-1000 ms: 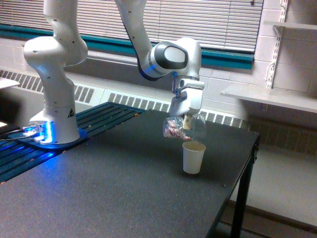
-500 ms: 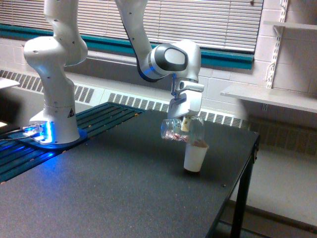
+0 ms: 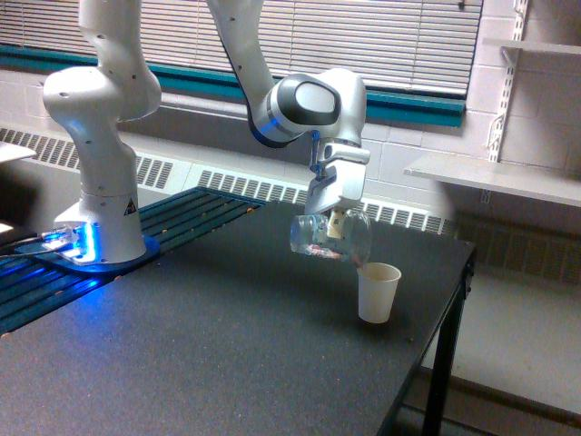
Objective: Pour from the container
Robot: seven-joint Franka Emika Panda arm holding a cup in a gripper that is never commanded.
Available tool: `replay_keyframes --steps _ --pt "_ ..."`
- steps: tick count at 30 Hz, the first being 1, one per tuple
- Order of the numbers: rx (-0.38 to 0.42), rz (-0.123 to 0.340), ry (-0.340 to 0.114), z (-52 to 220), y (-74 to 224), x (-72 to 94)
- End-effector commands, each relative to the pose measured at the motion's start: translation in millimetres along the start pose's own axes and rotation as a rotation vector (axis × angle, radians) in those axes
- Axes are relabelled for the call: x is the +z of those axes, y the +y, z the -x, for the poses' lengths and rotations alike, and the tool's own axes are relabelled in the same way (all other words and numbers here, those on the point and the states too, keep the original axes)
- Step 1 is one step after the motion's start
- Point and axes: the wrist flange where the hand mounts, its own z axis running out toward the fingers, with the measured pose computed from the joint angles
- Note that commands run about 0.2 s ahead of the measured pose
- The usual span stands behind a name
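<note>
My gripper (image 3: 337, 221) is shut on the clear container (image 3: 329, 238), which lies tipped almost on its side above the table, mouth toward the exterior view's right. Small reddish bits show inside it near the lower wall and at the mouth. A small white paper cup (image 3: 378, 292) stands upright on the dark table (image 3: 209, 354), just below and to the right of the container's mouth. The cup's inside is partly visible from this angle.
The arm's white base (image 3: 95, 163) stands at the exterior view's left on a blue-lit mount. The table's right edge (image 3: 458, 291) drops off close to the paper cup. A white shelf (image 3: 495, 177) hangs on the wall behind.
The paper cup has shifted to the right along the table, toward the edge. The container has moved slightly left and tipped flatter, with fewer bits inside it.
</note>
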Motion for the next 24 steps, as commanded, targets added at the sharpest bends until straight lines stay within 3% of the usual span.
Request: replay_keyframes --steps 1,24 --pt "-0.031 0.007 0.005 1 -5 -4.0" --pt "-0.071 0.016 -0.007 -18 -9 -8.1"
